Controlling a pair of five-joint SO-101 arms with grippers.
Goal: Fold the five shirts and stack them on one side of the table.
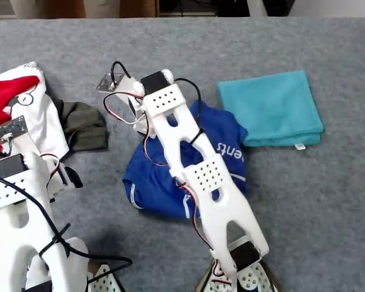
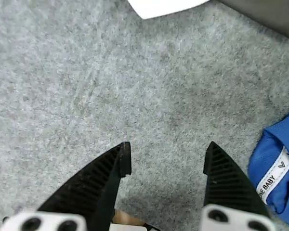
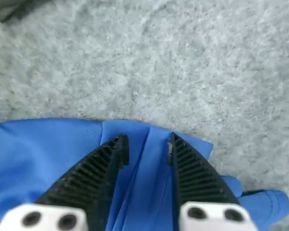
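I am watching through a fixed camera looking steeply down over the grey table [image 1: 328, 201], with both arm bases at the near edge. The left wrist camera is peering down past the left gripper [image 2: 166, 159], sitting very close to the table cover. The right wrist camera is facing down past the right gripper [image 3: 147, 144], closer still, onto the blue shirt [image 3: 48, 144]. All three views are sharing that shirt, lying mid-table; the left wrist camera is catching just its edge.

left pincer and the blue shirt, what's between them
Bare grey table cover, nothing else. The left wrist view shows the open left pincer apart from the blue shirt.
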